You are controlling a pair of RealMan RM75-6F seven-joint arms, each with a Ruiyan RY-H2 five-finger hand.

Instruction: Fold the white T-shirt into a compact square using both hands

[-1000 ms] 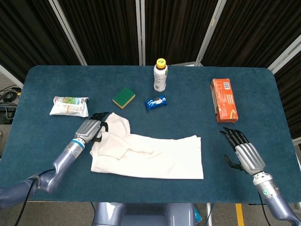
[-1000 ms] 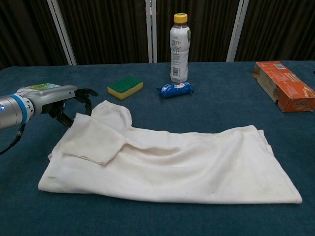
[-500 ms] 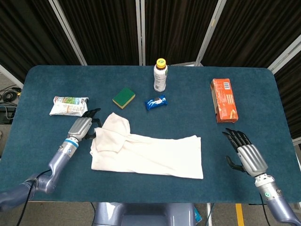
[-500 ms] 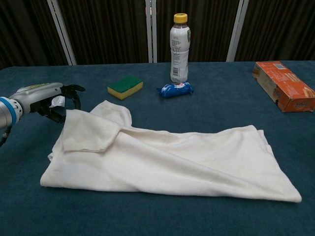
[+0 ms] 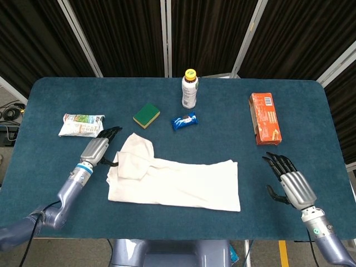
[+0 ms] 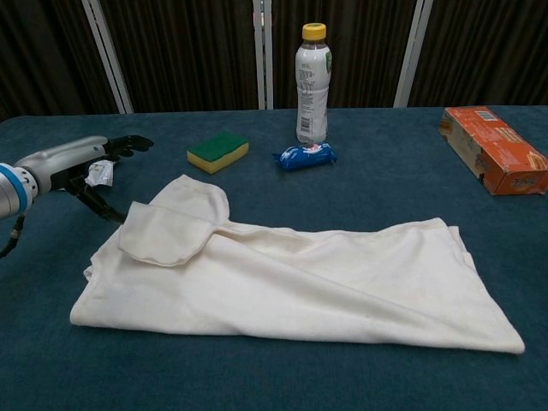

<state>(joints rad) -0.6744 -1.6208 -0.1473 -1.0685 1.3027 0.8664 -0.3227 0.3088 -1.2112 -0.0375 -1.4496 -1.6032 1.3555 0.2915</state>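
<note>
White T-shirt (image 5: 175, 183) lying flat, partly folded, at table (image 5: 55, 105) front centre, sleeve doubled over at its left end. Left hand (image 5: 99, 148) just beside that sleeve, fingers extended, holding nothing. Right hand (image 5: 290, 182) well apart to the right, fingers spread, empty.

A bottle (image 5: 189, 89) stood upright on the desk (image 5: 55, 167). Near it lay a blue packet (image 5: 184, 121) and a sponge (image 5: 146, 115); an orange box (image 5: 264, 118) and a white packet (image 5: 82, 125) lay farther off.
</note>
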